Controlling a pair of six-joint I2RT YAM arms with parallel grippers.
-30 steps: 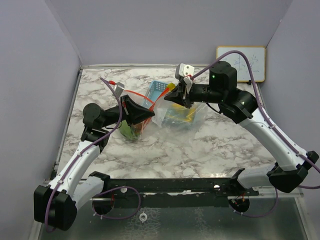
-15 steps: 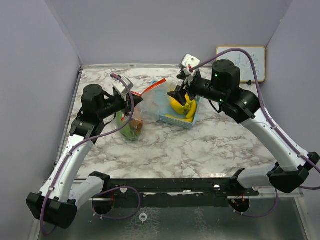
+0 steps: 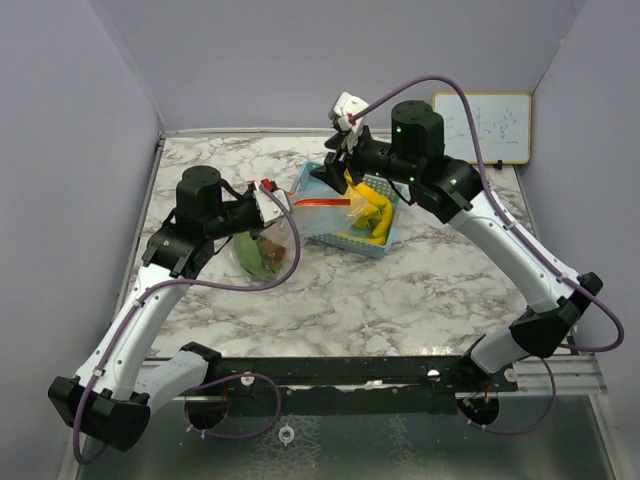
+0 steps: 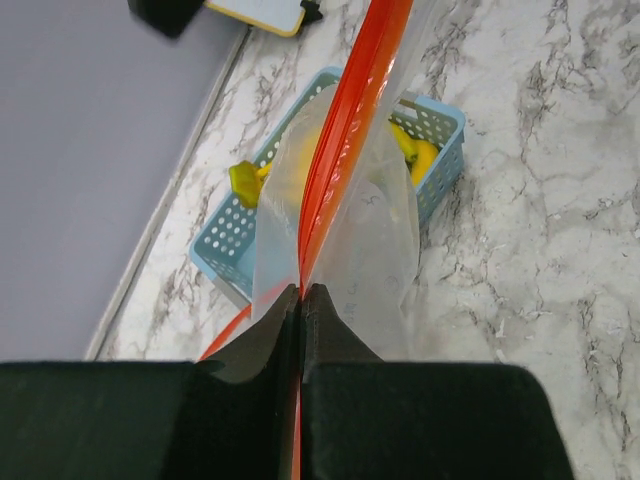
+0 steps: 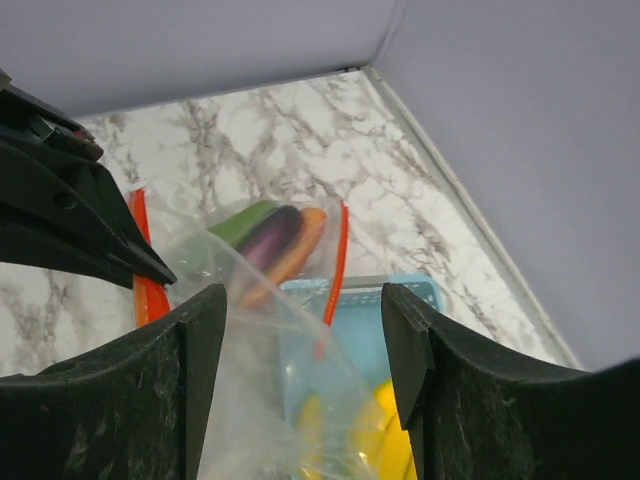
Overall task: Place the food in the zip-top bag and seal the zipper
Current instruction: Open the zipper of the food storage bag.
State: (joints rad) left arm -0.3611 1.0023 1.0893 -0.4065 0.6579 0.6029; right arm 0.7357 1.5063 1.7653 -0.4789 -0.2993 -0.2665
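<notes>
Left wrist: left end effector (image 4: 300, 300) pinches zip-top bag (image 4: 378, 235) by red zipper (image 4: 345, 120), which stretches straight ahead.

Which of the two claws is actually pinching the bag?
The left gripper: its fingers are shut on the red zipper strip of the zip-top bag. The right gripper is open, fingers spread wide, gripping nothing.

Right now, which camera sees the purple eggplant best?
The right wrist view: the eggplant shows through the clear bag, between a green vegetable and the carrot. The top view shows only a greenish lump and an orange-brown piece in the bag; the left wrist view does not show it.
</notes>
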